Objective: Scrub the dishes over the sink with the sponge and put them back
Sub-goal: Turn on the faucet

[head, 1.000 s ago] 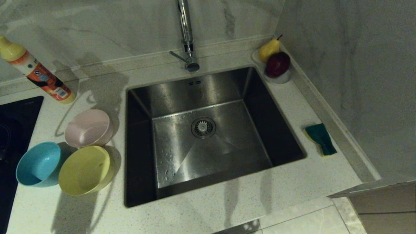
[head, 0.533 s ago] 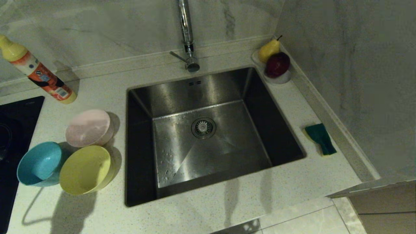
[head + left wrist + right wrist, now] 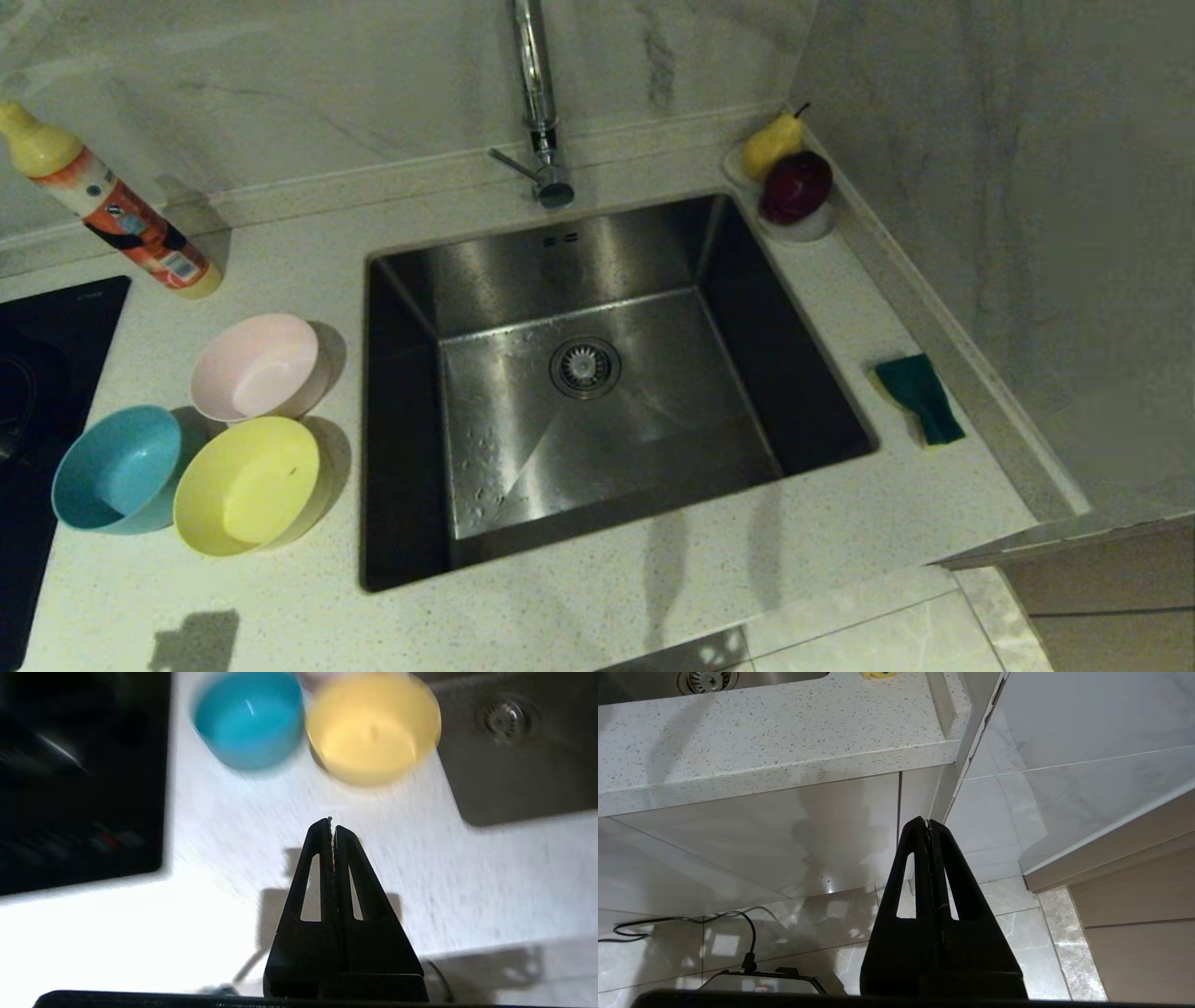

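Since a second ago, the arm's shadow has slid off the three bowls toward the bench's front edge, and the bowls look brighter; nothing else has shifted.

The pale speckled bench meets a marble wall at the back and right. A steel sink is sunk into its middle, with a round drain in the floor and water drops on the front left part. A chrome tap rises from the back edge behind the sink. A black hob is at the bench's left edge.

A bottle with a yellow cap stands near the back left corner. Three bowls cluster left of the sink, all upright: the pink bowl farthest back, the yellow bowl in front of it and nearest the sink, the blue bowl just left of the yellow. Whether they touch cannot be told.

A white dish in the back right corner holds a pear and a dark red apple.

The sponge lies green side up by the right edge, right of the sink.

The left gripper hangs above the bench's front edge, near the blue and yellow bowls, fingers pressed together on nothing. The right gripper hangs below the bench front, over the floor, fingers likewise together and empty.
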